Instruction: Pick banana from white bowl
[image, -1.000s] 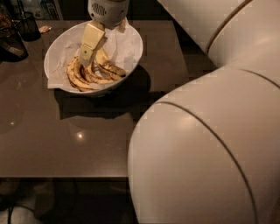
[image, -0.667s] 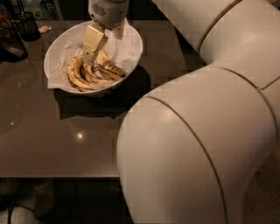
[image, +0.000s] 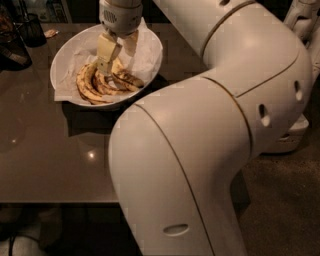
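Banana cluster, only one, lies on the paper inside the one white bowl on the desk. My gripper hangs just over it with both fingers apart, grasping nothing.

One white bowl holding one banana cluster — one gripper lowered over it — two wire-mesh cups, one table.
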